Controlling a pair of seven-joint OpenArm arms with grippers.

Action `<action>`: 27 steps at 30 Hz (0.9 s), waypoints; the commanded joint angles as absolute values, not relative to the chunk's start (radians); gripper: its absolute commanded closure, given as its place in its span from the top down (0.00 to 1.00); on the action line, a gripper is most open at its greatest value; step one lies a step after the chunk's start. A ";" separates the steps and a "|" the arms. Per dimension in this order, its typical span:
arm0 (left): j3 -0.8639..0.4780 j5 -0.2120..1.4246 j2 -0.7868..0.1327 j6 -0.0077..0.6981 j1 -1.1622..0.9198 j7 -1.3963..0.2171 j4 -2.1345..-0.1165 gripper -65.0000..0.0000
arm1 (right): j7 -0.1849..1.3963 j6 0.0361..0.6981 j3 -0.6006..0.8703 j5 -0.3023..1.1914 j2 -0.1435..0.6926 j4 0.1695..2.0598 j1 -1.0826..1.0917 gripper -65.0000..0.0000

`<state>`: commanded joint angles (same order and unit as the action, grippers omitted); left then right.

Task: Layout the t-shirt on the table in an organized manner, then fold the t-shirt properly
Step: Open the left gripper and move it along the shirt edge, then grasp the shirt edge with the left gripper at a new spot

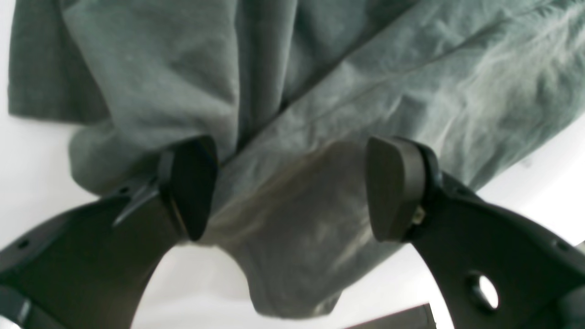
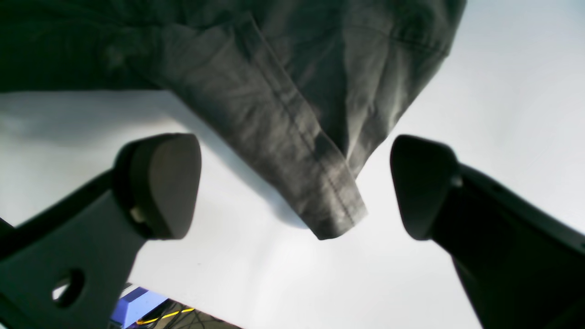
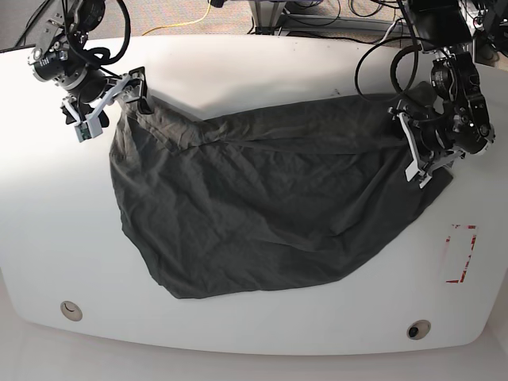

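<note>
The dark grey t-shirt [image 3: 262, 198] lies spread wide but creased on the white table [image 3: 254, 63], its lower edge sagging toward the front. My right gripper [image 3: 131, 91] sits at the shirt's far left corner. In the right wrist view it [image 2: 292, 187] is open, and a hemmed corner of the t-shirt [image 2: 320, 183] reaches between the fingers, apart from both pads. My left gripper [image 3: 417, 151] is at the shirt's right end. In the left wrist view it [image 1: 292, 189] is open, straddling a bunched fold of the t-shirt [image 1: 297, 228].
A red dashed rectangle [image 3: 460, 254] marks the table at the right front. Two round grommet holes [image 3: 70, 309] [image 3: 417, 328] sit near the front edge. Cables run beyond the far edge. A blue object [image 2: 137, 304] shows past the table edge in the right wrist view.
</note>
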<state>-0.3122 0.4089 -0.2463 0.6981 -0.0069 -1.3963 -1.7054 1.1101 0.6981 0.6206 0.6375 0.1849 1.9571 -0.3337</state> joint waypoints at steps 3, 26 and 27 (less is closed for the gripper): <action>-0.312 0.407 -0.246 0.698 -0.008 -1.396 -1.705 0.51 | 1.110 0.698 0.621 0.638 0.185 1.957 -0.329 0.98; -0.308 0.410 -0.265 0.698 -0.005 -1.396 -1.713 0.01 | 1.110 0.698 0.622 0.636 0.185 1.956 -0.320 0.98; -0.308 0.412 -0.266 0.698 -0.002 -1.396 -1.713 0.01 | 1.110 0.698 0.622 0.636 0.185 1.956 -0.320 0.98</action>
<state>-0.3076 0.4120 -0.2662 0.6981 -0.0023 -1.3963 -1.7131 1.1101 0.6981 0.6222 0.6360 0.1849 1.9555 -0.3199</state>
